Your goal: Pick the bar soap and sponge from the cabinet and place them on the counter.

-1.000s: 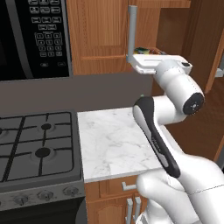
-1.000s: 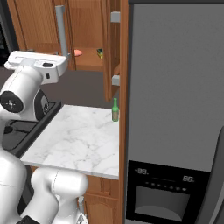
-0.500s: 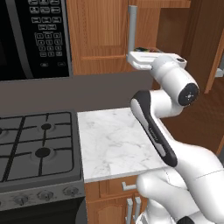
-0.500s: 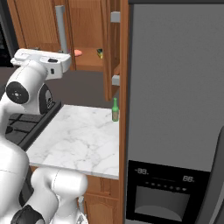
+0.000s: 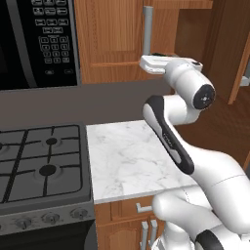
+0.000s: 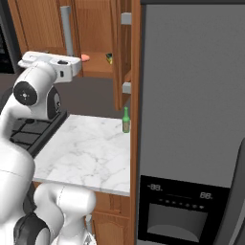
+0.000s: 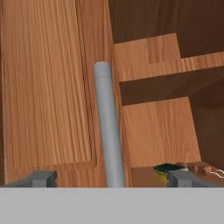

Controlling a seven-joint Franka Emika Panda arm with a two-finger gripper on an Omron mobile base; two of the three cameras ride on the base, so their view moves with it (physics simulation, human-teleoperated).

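Observation:
The cabinet point(image 6: 95, 28) stands partly open over the counter point(image 6: 91, 153). On its lower shelf lie the salmon-pink bar soap point(image 6: 85, 58) and, to its right, the sponge point(image 6: 109, 58). The hand view has the sponge point(image 7: 167, 169), yellow with a dark green top, at the lower right, past the cabinet door point(image 7: 43, 87). My gripper point(image 7: 113, 179) is open and empty, raised in front of the door's grey bar handle point(image 7: 107, 131), which stands between the two fingertips point(image 7: 41, 178). The hand point(image 5: 158, 63) sits just below that handle point(image 5: 147, 27), left of the shelf opening.
A small brown item point(image 7: 202, 167) lies beside the sponge. A green bottle point(image 6: 126, 120) stands at the counter's back right, against the tall grey fridge point(image 6: 191, 119). The black gas stove point(image 5: 39, 166) lies left of the counter point(image 5: 132, 156), with a microwave point(image 5: 39, 39) above it.
The arm has swung its elbow and carried the hand a little to the left and closer to the cabinet door's handle. The jaws have stayed open.

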